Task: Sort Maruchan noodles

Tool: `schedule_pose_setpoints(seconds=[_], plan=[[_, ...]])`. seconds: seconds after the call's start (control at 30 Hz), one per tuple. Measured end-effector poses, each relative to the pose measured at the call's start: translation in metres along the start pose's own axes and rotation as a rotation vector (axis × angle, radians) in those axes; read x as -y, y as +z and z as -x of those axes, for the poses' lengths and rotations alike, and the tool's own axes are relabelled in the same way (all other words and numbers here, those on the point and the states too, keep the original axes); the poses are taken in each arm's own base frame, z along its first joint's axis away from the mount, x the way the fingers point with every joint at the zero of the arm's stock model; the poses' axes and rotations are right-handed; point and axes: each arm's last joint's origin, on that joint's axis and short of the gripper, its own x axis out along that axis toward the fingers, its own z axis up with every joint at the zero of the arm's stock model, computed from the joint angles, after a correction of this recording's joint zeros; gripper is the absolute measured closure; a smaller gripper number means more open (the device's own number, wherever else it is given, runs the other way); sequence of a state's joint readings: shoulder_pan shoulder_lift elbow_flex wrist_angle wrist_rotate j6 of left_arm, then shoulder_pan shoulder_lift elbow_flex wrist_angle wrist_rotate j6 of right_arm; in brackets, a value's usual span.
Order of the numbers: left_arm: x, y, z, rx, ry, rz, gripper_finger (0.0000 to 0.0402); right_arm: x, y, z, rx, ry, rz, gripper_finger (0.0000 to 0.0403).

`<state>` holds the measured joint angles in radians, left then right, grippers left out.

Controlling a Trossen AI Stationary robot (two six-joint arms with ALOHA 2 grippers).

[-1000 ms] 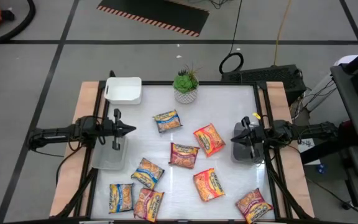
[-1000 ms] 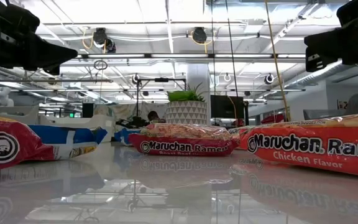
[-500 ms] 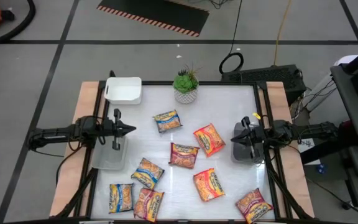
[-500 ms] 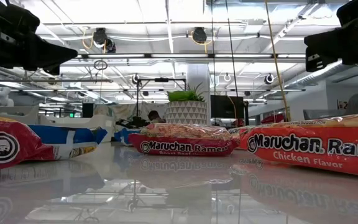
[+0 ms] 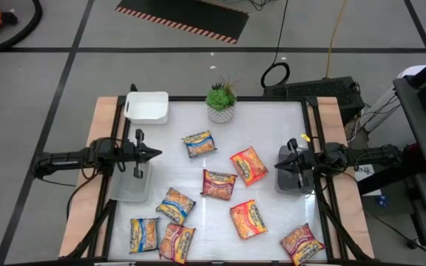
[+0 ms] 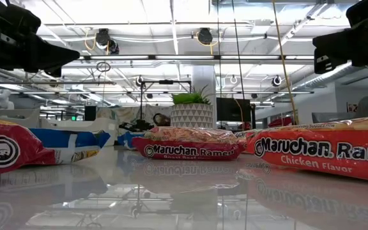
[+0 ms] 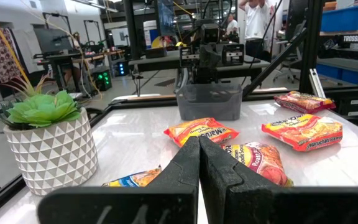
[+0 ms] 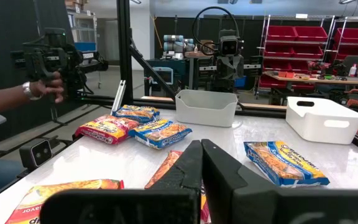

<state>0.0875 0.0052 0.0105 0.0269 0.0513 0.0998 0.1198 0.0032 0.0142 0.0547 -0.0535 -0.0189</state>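
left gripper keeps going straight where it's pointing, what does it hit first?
Probably nothing low: the left gripper, jaws shut, hangs above the packets. At its height, the first thing across the table is likely the right gripper; depth unclear.

The glossy white desk [image 5: 272, 122] carries eight scattered noodle packets [image 5: 218, 183], a white tray [image 5: 148, 107] at one far corner, a potted plant [image 5: 221, 102] beside it, and two grey bins [image 5: 132, 186] at its sides.
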Motion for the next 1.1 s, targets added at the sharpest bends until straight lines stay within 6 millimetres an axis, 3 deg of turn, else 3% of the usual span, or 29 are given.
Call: schedule_pose_setpoints(seconds=[0.73,0.9,1.1], plan=[[-0.002,0.007,0.0,0.063,0.035,0.041,0.0398,0.0,0.006,0.0,0.061,-0.002,0.049,0.0403],[-0.002,0.021,0.001,0.074,0.018,0.059,0.0398,0.002,0.007,0.0,0.067,-0.056,0.05,0.0403],[-0.003,0.051,-0.001,0.081,-0.004,0.052,0.0398,0.005,0.002,0.0,0.022,-0.162,-0.052,0.0403]])
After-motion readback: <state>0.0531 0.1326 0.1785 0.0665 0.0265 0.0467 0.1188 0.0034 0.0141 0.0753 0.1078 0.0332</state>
